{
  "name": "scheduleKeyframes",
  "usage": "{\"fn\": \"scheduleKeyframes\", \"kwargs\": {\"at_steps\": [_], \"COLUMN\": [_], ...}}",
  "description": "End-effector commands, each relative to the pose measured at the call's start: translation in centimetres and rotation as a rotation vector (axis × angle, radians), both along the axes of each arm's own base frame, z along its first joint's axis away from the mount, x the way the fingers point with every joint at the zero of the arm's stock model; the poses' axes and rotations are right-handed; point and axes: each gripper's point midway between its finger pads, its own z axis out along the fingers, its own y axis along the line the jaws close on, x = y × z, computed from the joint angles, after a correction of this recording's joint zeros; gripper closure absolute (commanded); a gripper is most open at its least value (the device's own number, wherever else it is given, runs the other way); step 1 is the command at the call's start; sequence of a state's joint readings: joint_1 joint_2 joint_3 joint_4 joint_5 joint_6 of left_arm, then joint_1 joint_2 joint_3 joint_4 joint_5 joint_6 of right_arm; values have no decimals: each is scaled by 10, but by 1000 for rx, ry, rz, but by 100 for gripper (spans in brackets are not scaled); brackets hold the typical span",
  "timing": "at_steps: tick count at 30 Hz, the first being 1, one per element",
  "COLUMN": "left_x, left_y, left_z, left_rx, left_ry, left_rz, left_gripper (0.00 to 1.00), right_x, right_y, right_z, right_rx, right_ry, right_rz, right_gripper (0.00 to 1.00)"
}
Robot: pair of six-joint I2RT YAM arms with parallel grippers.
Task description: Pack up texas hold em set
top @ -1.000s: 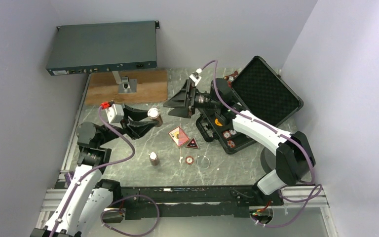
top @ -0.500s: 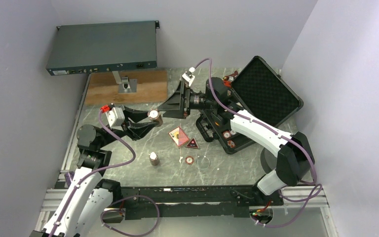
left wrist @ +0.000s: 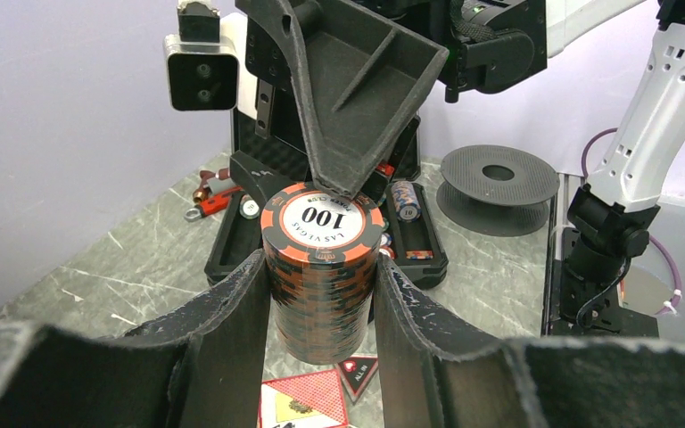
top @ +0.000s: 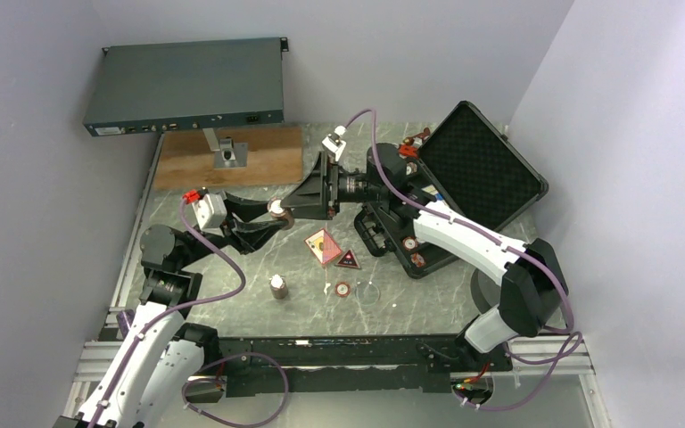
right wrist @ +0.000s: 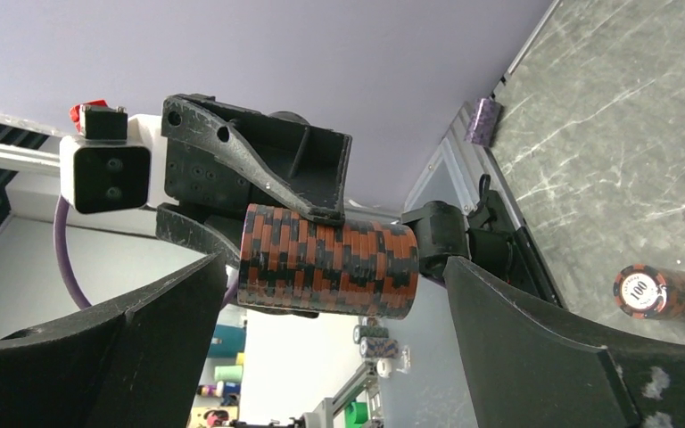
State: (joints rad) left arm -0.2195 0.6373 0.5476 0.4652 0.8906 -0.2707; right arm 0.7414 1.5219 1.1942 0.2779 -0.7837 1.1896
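Left claw point(left wrist: 321, 276) pinches a chip stack point(left wrist: 323, 234) by its sides, at the centre of the left wrist view. Right claw point(right wrist: 334, 276) is spread wide, one finger past each end of that stack. In the top view, the open case point(top: 482, 165) lies at right and a second stack point(top: 277, 285) stands below centre.

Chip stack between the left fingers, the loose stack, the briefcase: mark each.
Held chip stack point(left wrist: 322, 294), left wrist view, side.
Loose chip stack point(top: 277, 283), top view, top chip.
Briefcase point(top: 486, 165), top view, lid foam.
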Motion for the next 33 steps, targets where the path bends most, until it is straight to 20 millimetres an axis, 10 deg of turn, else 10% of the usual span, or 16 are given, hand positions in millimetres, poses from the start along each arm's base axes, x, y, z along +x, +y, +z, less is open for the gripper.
{"fn": "scheduleKeyframes", "kwargs": {"at_steps": [1,33], "left_x": [-5,-5], "left_y": [4,1], "left_z": [27,20], "left_rx": [-30,-5], "left_ry": [-135,-138], "left_rz": [32,29], "left_gripper": [100,100], "right_x": [-14,-26], "right_y": [-5,4], "right_z": [40,44], "right_rx": [73,70], "right_ry": [-72,-67], "right_rz": [23,53], "right_gripper": [5,25]}}
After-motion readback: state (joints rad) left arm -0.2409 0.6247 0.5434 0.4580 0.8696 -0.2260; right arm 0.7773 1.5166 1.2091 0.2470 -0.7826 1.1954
